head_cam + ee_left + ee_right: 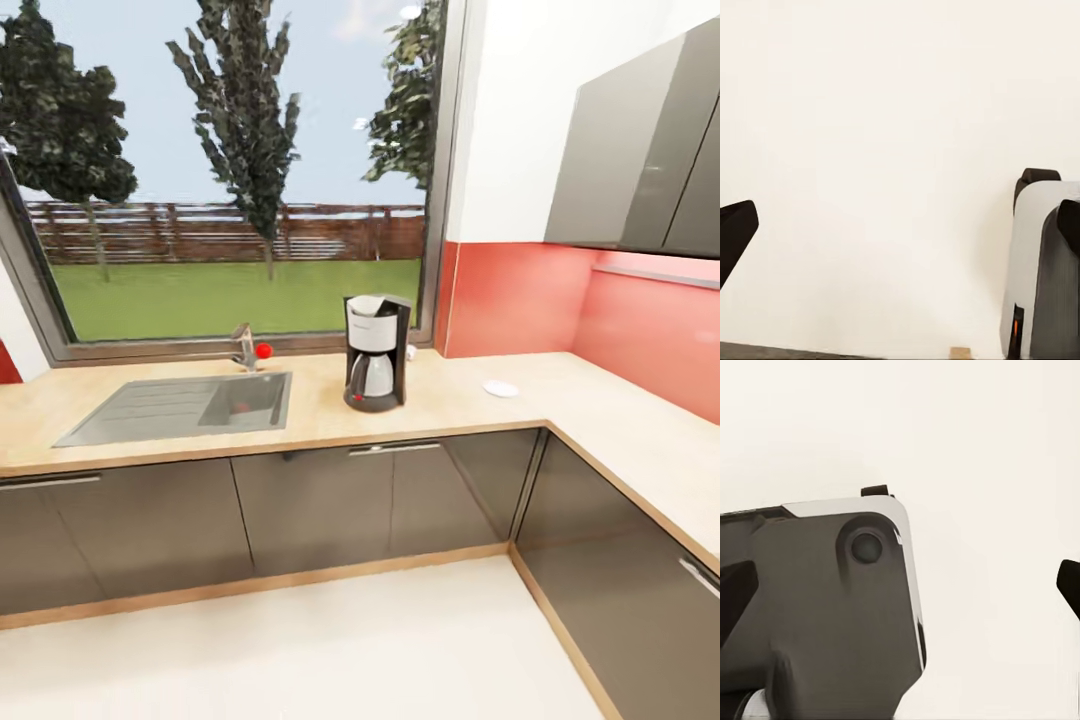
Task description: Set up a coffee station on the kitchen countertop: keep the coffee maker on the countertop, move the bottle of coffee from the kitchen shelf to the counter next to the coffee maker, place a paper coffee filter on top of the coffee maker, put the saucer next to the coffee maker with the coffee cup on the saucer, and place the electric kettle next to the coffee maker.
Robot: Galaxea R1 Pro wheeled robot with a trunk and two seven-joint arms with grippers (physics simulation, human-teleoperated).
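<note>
Head view count. One coffee maker (376,352) stands on the kitchen countertop (560,390), which counts as one L-shaped run. One saucer (500,388) lies on that surface. One sink (180,406), with one tap (244,347) bearing one red knob (263,351). One small white item (411,352) sits behind the machine; its kind cannot be told. One window (240,170). Three trees show beyond the glass. Upper cabinets (640,150): two door panels are visible.
</note>
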